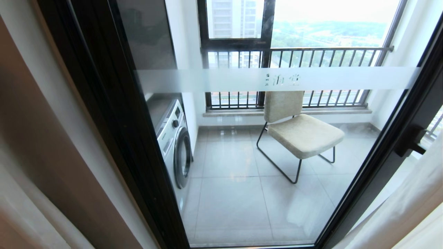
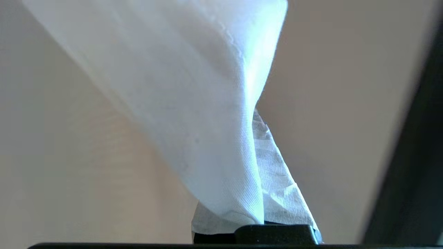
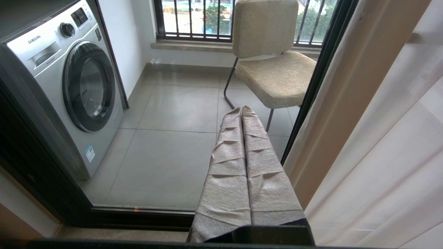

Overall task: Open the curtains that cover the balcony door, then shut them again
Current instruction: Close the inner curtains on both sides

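Clamped tight, my left pincer [image 2: 258, 221] has a fold of the sheer white voile [image 2: 193, 103] pinched between its cloth-wrapped fingers [image 2: 280, 186]; the fabric fans out wide from the grip, glowing where light comes through it. Behind it hangs the thick beige layer [image 2: 346, 86] of the curtains, and a dark strip of door frame [image 2: 415, 166] runs along one edge of that view. This arm does not show in the head view.

My right pincer [image 3: 242, 114] is shut on nothing, its two wrapped fingers [image 3: 228, 166] pressed together side by side, pointing at the glass low down near the door's bottom rail.

From my head, the balcony door [image 1: 242, 193] stands uncovered in the middle: clear glass in a black frame, a frosted band [image 1: 214, 79] with small characters across it, a black handle [image 1: 410, 140] on its right side. The curtains are drawn off to both sides, beige drape [image 1: 41, 148] at the left edge, pale sheer folds [image 1: 408, 207] at the lower right. Through the glass I see a washing machine [image 1: 173, 141], a padded chair [image 1: 297, 131] on the grey tiled floor [image 1: 235, 193], and a black-framed window [image 1: 266, 38] with railing bars beyond.
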You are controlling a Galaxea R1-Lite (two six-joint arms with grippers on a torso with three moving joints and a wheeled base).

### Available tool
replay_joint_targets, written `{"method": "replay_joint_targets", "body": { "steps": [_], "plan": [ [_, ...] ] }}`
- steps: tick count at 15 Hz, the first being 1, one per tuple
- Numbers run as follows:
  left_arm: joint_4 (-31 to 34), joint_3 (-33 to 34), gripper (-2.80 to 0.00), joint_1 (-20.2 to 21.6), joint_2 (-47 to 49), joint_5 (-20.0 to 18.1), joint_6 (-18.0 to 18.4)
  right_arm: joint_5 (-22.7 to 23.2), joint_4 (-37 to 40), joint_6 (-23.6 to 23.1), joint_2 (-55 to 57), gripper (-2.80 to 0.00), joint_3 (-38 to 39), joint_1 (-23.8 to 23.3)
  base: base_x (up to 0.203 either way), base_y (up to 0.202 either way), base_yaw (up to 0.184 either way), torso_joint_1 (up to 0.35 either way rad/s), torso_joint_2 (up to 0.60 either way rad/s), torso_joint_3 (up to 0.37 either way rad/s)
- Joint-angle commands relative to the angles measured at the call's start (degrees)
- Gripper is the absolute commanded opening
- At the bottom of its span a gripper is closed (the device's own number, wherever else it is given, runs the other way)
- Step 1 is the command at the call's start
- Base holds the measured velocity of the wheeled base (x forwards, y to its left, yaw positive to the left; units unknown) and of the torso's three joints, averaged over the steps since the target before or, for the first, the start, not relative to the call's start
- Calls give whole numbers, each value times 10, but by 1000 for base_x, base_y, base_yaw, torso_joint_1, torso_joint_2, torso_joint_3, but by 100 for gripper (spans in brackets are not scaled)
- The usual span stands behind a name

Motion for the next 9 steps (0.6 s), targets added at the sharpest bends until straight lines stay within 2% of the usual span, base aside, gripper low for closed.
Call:
{"method": "replay_joint_targets", "body": {
  "steps": [1, 9],
  "plan": [
    [-2, 11, -280, -50, -33, 0, -1, 0, 0, -1, 1, -280, 0, 0, 0, 0, 0, 0, 0, 0],
    [1, 18, -280, -219, -66, 0, -1, 0, 0, -1, 1, -280, 0, 0, 0, 0, 0, 0, 0, 0]
  ]
}}
